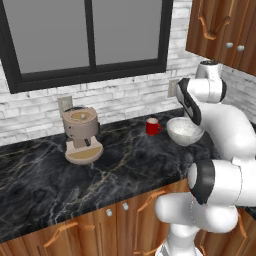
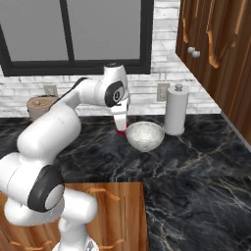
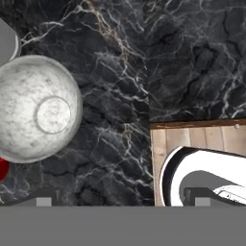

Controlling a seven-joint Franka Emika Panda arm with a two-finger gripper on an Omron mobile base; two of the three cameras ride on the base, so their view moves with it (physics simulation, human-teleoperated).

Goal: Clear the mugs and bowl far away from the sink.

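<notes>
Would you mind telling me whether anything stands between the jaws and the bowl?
Nothing visible does: in the hand view the bowl lies below on bare black counter, off to one side, with the red mug beside it.

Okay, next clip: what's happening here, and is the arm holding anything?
No. A white Franka arm reaches over a black marble counter with its gripper open and empty, looking down at bare counter beside a white speckled bowl. A red mug stands just next to the bowl, both untouched. Further along the counter sit a tan coffee machine and a paper towel roll.
</notes>
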